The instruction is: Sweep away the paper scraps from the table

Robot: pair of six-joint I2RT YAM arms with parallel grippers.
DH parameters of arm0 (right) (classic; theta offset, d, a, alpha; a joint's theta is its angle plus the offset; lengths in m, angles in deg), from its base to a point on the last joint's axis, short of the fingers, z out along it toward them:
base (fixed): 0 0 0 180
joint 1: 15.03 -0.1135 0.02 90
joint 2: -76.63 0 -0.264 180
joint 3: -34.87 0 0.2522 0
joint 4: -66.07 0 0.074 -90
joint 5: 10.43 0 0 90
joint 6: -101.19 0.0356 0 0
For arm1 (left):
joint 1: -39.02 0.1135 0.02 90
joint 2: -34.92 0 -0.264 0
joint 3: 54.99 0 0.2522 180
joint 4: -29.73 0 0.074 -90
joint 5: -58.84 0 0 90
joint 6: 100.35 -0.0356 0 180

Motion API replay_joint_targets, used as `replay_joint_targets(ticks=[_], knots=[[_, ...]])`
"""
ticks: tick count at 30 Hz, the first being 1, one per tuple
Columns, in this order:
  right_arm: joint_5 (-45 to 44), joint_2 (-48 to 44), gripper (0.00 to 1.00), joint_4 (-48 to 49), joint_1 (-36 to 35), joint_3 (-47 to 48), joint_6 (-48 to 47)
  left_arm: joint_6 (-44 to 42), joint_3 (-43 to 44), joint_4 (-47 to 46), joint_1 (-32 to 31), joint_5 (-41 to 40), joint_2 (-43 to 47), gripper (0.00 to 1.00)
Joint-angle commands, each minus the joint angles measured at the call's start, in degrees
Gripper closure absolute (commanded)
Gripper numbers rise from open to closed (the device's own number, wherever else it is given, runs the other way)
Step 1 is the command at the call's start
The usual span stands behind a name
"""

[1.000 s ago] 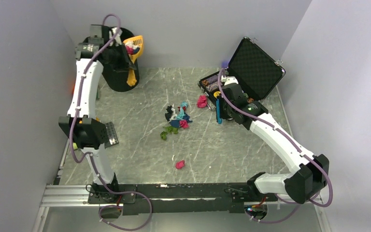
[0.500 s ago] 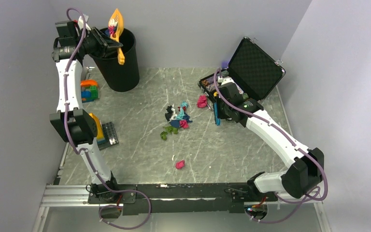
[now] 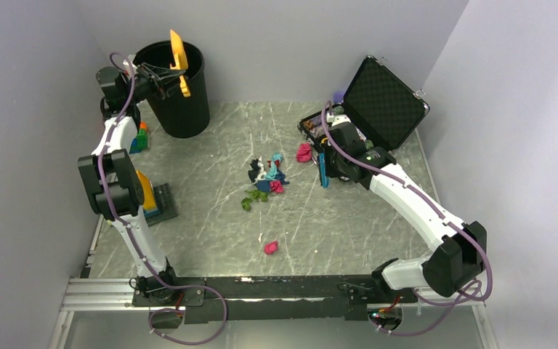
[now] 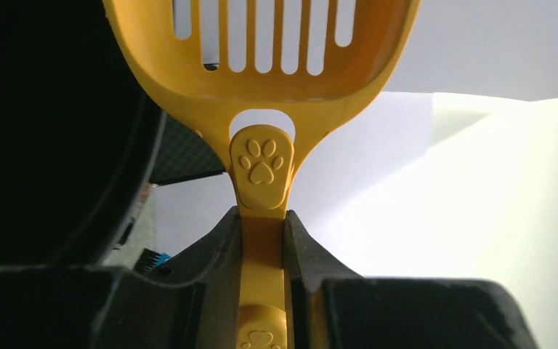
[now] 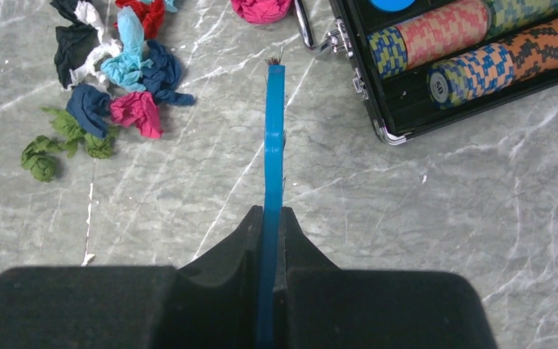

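Left wrist shows left pincer (image 4: 261, 218) clamped on scoop (image 4: 261, 91) (right pincer (image 5: 271, 214) grips brush (image 5: 274, 138)).

Left gripper (image 4: 261, 218) is pinching a scoop (image 4: 261, 65), arm raised rearward; right gripper (image 5: 270, 214) is clamping a brush (image 5: 274, 138), arm stretched forward.

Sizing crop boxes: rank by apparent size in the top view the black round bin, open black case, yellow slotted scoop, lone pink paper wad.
Black round bin and open black case, about alike
yellow slotted scoop
lone pink paper wad
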Motion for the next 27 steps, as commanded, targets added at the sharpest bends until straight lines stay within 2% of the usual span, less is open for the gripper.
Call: replay_joint_targets(ticks=[1, 7, 11, 15, 19, 23, 25, 27], knots=[[1.1, -0.2, 1.00, 0.7, 0.3, 2.3, 1.1, 14.9, -1.2, -21.2, 0.4, 1.6, 1.4, 1.00], [1.2, -0.4, 1.00, 0.9, 0.3, 2.0, 1.2, 14.6, -1.4, -21.4, 0.3, 1.9, 2.3, 1.00], [1.7, -1.0, 1.00, 1.7, 0.2, 1.4, 1.6, 6.7, -0.7, -14.6, -0.9, 4.0, 5.3, 1.00], [8.0, -2.1, 1.00, 3.7, 0.2, 0.4, -0.1, -9.0, 0.1, 1.5, -3.8, 5.4, 10.2, 1.00], [24.7, -2.0, 1.00, 4.8, -0.1, 0.0, -3.9, -33.9, 3.6, 28.6, -7.0, 2.1, 15.7, 1.00], [42.1, -1.9, 1.00, 4.6, -1.9, -1.3, -6.8, -50.4, 6.6, 46.7, -9.5, -3.2, 19.5, 1.00], [45.3, -2.7, 1.00, 4.2, -5.5, -2.1, -8.4, -56.1, 7.1, 54.4, -10.0, -5.9, 21.2, 1.00], [44.7, -2.6, 1.00, 3.0, -10.9, -2.1, -9.9, -61.1, 6.2, 59.3, -10.6, -9.5, 23.9, 1.00]])
